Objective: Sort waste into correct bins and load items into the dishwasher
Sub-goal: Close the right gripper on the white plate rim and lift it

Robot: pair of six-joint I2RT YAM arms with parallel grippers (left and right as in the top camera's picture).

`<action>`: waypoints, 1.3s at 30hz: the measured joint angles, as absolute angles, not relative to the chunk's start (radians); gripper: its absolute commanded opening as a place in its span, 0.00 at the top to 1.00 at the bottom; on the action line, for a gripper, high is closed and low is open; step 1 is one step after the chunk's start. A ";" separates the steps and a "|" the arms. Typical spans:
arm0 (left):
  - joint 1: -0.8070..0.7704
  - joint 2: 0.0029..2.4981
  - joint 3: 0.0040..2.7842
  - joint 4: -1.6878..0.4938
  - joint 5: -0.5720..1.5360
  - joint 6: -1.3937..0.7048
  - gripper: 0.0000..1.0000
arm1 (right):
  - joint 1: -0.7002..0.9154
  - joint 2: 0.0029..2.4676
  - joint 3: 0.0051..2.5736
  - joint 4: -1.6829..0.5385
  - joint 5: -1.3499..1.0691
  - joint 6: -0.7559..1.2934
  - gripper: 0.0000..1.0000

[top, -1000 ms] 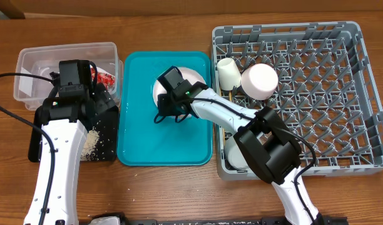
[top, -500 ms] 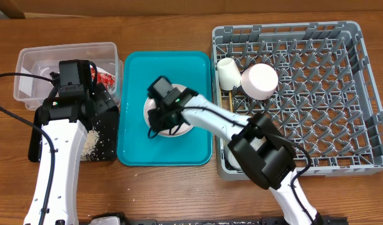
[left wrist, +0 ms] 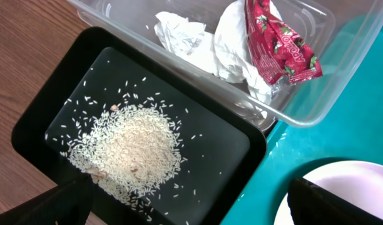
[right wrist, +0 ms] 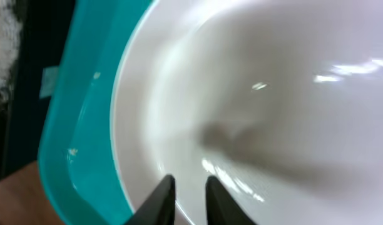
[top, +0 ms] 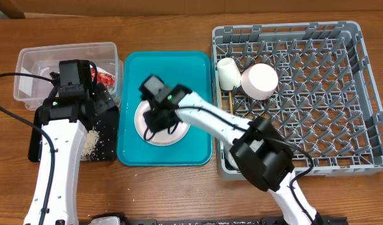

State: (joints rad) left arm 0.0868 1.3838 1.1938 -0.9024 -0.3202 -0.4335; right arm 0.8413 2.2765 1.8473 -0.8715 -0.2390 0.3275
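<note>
Pink plate [top: 176, 132] flat on teal tray [top: 135, 75], under right end effector [right wrist: 185, 197], tips barely parted, gripping nothing. Red snack wrapper [left wrist: 279, 44], print unreadable, with napkin [left wrist: 204, 44] in clear tub [left wrist: 342, 69]. Rice [left wrist: 132, 150] in black tray [left wrist: 223, 150]; left end effector [left wrist: 198, 203] released wide above.

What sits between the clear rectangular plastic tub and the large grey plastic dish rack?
Overhead view: the teal serving tray, carrying the round pale pink plate with the right gripper over it.
</note>
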 measured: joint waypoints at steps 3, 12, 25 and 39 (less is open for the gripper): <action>0.087 1.384 1.194 -0.902 -0.320 -0.434 0.00 | 0.814 2.275 1.941 -0.984 -0.148 0.308 0.76; 0.087 1.384 1.194 -0.902 -0.320 -0.434 0.00 | 0.753 2.262 1.961 -1.137 0.047 0.291 0.69; 0.087 1.384 1.194 -0.902 -0.320 -0.434 0.00 | 0.720 2.262 1.807 -1.052 0.078 0.362 0.70; 0.087 1.384 1.193 -0.902 -0.320 -0.434 0.00 | 0.721 2.262 1.764 -0.988 0.006 0.496 0.90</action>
